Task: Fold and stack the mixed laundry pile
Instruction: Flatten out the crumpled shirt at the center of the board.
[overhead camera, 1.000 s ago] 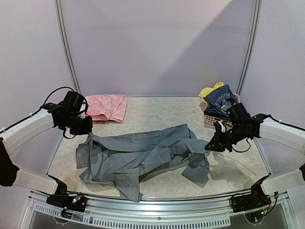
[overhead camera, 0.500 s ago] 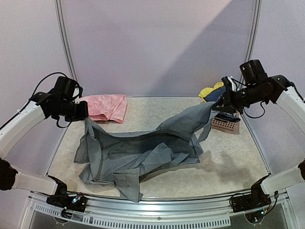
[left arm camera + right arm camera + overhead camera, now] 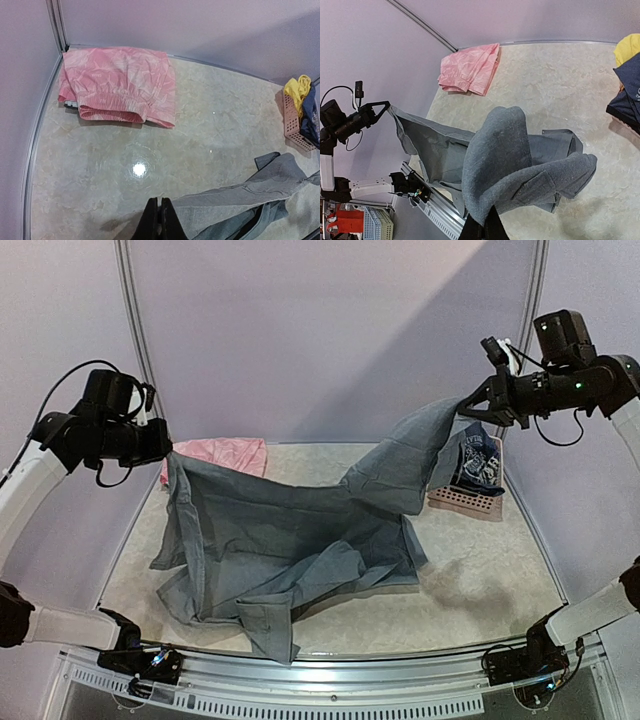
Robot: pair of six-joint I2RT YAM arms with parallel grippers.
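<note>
Both arms are up: the left hand (image 3: pixel 166 447), upper left of the overhead frame, is clamped on one edge of the grey shirt (image 3: pixel 290 540), and the right hand (image 3: pixel 466 406), upper right, pinches the opposite end. The shirt hangs stretched between them, its lower half draped on the surface (image 3: pixel 480 580) at centre. At right, the navy top (image 3: pixel 481 460) and yellow piece (image 3: pixel 297 89) sit in the pink basket (image 3: pixel 466 501).
</note>
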